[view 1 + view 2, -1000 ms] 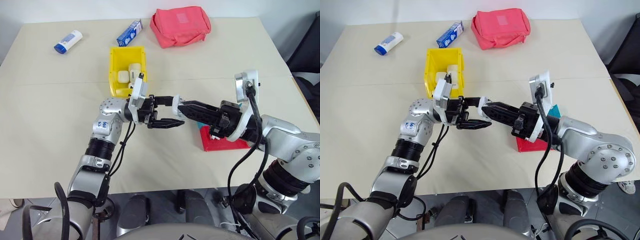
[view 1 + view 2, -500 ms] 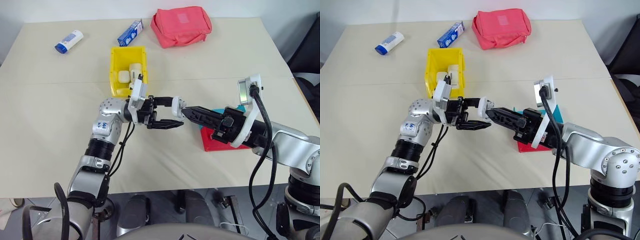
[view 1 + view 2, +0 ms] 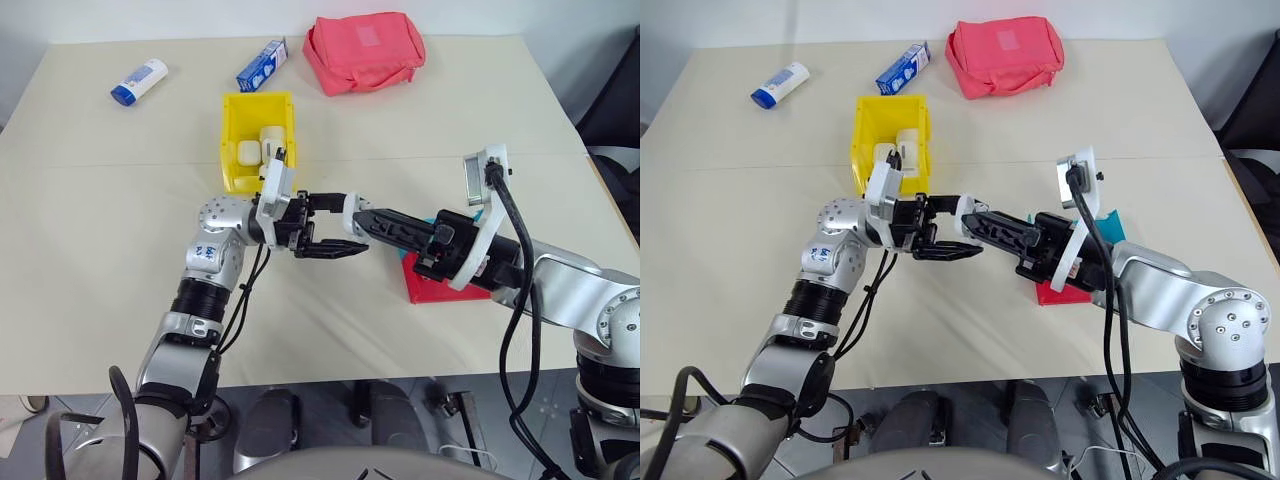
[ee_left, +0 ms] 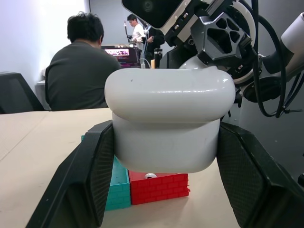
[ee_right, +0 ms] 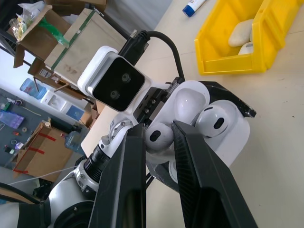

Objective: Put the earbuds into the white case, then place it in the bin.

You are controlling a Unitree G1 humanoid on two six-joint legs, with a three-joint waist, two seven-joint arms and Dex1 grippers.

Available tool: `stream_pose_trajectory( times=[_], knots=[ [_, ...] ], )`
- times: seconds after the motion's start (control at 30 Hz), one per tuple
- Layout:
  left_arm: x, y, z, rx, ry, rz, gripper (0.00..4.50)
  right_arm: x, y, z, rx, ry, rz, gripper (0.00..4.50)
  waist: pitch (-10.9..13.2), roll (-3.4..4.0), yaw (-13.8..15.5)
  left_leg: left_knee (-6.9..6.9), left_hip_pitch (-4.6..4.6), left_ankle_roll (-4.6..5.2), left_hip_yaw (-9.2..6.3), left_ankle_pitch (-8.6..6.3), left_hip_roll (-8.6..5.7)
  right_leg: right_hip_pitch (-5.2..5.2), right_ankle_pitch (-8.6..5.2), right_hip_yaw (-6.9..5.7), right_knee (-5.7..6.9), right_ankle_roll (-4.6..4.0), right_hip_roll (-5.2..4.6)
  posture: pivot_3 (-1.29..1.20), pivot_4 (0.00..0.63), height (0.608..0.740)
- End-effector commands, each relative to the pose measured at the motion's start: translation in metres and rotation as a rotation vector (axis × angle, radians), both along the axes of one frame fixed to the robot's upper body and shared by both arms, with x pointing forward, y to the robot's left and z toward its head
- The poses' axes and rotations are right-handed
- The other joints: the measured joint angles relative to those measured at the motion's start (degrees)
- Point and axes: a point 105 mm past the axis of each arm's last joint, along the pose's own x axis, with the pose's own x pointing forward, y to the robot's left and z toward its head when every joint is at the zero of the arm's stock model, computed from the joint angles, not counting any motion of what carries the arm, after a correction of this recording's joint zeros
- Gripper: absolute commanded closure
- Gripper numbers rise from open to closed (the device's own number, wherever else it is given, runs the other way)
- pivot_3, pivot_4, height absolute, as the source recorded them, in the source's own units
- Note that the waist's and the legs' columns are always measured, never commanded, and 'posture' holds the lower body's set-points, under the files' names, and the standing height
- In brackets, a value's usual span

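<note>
Above the beige tabletop [image 3: 120,250], mid-table: left gripper [image 3: 335,226] clamped on the small glossy white rounded case [image 4: 168,124], its two black fingers [image 4: 88,175] pressed to either side of the body, which is held off the table. From the head views the case shows as little more than a white patch between the two arms.

Right gripper [image 5: 159,156] meets it from the opposite side. Its fingers stand narrowly apart, pinching a tiny glossy white earbud [image 5: 159,135] at the open case. A second earbud [image 5: 213,121] already sits in its socket; stems hidden inside.

Bright yellow tall-walled plastic bin [image 3: 232,115] stands just behind the left wrist; pale items inside, hard to identify.

Red brick-patterned tray [image 4: 159,186] beside a teal one [image 4: 116,187], both partly covered by the right arm; a small white object [image 4: 149,175] on the red one, too small to tell.
</note>
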Motion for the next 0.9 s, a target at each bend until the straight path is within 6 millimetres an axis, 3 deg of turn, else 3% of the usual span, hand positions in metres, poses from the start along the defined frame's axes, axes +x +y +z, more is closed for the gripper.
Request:
stream_pose_trajectory(
  times=[0.03,0.67,0.9],
  knots=[
    [-0.003,-0.002,0.010,-0.027,-0.051,-0.008,1.71,-0.005,0.005,0.007,0.004,-0.027,0.028,4.04,0.0,0.00,0.0,0.00,-0.01,0.00,0.00,0.00,0.00,0.00,0.00,0.01,-0.01,-0.01,0.00,0.00,0.150,0.740],
    [-0.006,0.002,0.019,-0.086,-0.096,-0.002,1.71,0.012,-0.014,-0.037,-0.045,0.073,-0.094,4.04,0.0,0.00,0.1,0.00,-0.16,0.01,-0.04,-0.01,0.10,0.00,0.14,0.00,-0.27,-0.08,-0.01,0.00,0.150,0.740],
    [-0.006,0.003,0.022,-0.107,-0.107,0.003,1.71,0.017,-0.017,-0.045,-0.060,0.095,-0.121,4.04,0.0,0.00,0.1,0.00,-0.19,0.01,-0.05,-0.01,0.17,-0.01,0.18,0.00,-0.35,-0.15,-0.12,0.00,0.150,0.740]
  ],
)
